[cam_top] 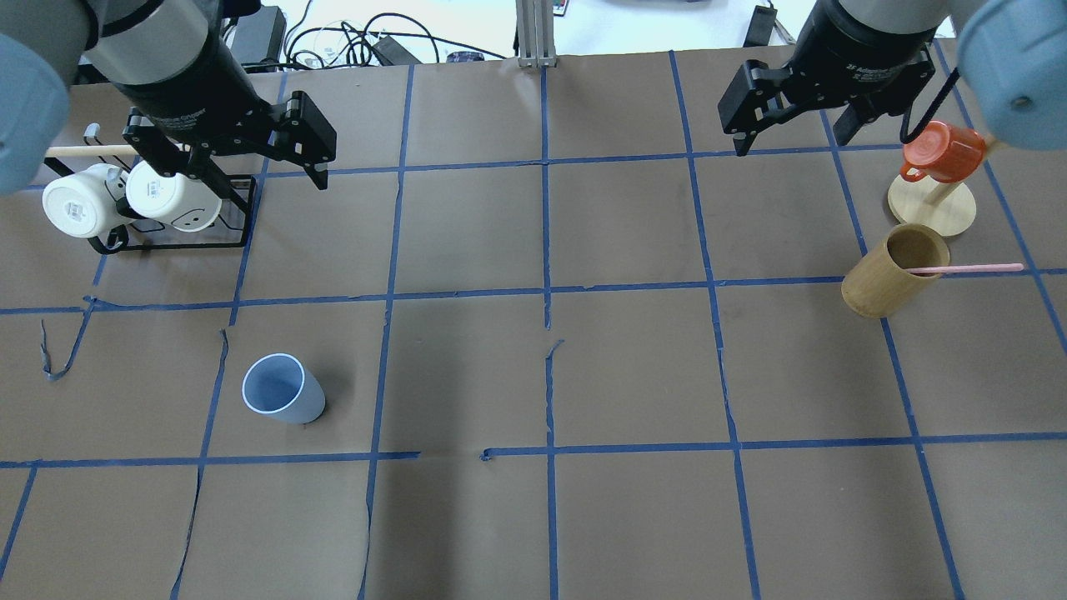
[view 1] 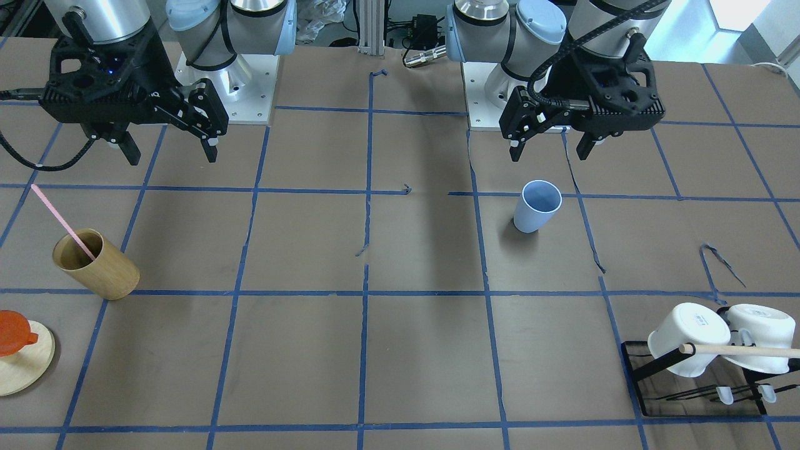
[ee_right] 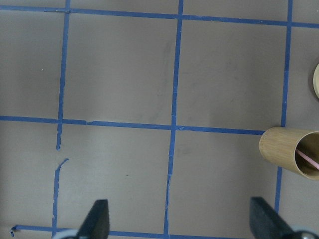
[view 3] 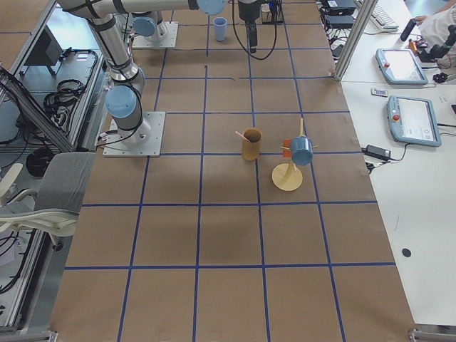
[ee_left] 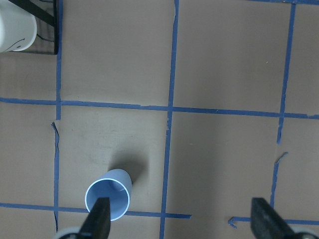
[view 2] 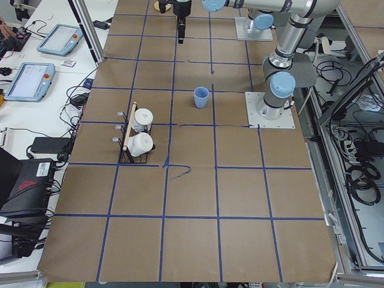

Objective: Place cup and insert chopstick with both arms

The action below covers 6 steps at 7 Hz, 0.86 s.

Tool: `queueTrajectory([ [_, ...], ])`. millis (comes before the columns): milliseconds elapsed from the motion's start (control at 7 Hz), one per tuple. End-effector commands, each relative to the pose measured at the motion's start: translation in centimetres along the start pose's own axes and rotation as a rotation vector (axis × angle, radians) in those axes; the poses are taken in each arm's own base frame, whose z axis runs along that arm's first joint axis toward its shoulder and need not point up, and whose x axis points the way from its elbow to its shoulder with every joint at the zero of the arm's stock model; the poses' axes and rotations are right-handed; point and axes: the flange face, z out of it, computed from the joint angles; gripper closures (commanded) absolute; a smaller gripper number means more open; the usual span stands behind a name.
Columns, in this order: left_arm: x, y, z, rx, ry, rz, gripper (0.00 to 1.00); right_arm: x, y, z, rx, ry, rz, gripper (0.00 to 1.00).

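Note:
The pale blue cup (view 1: pixel 536 206) stands upright on the table, also in the overhead view (cam_top: pixel 282 390) and the left wrist view (ee_left: pixel 108 199). My left gripper (view 1: pixel 549 153) hangs open and empty above and behind it (ee_left: pixel 182 221). The pink chopstick (view 1: pixel 62 219) leans in a tan wooden cup (view 1: pixel 97 264), its upper end sticking out (cam_top: pixel 971 268). My right gripper (view 1: pixel 172 155) is open and empty, high above the table, behind and to the side of the wooden cup (ee_right: pixel 291 151).
A black rack (cam_top: pixel 237 212) holds two white mugs (cam_top: pixel 125 200) and a wooden dowel (view 1: pixel 744 351) below my left gripper in the overhead view. An orange mug (cam_top: pixel 942 154) hangs on a round wooden stand (cam_top: pixel 932 208) beside the wooden cup.

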Motion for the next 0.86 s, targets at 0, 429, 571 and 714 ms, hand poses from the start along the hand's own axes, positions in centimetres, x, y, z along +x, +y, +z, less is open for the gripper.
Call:
queueTrajectory([
  [0, -0.08, 0.12, -0.11, -0.002, -0.002, -0.001, 0.00, 0.01, -0.18, 0.19, 0.003, 0.000, 0.003, 0.00],
  [429, -0.08, 0.20, -0.10, -0.004, -0.002, -0.001, 0.00, 0.23, -0.73, 0.91, 0.011, 0.004, 0.003, 0.00],
  [571, -0.08, 0.21, -0.03, -0.005, -0.002, -0.001, 0.00, 0.25, -0.70, 0.94, 0.007, 0.005, 0.002, 0.00],
  [714, -0.08, 0.20, -0.10, -0.004, -0.002, -0.001, 0.00, 0.23, -0.71, 0.92, 0.009, 0.004, 0.003, 0.00],
])
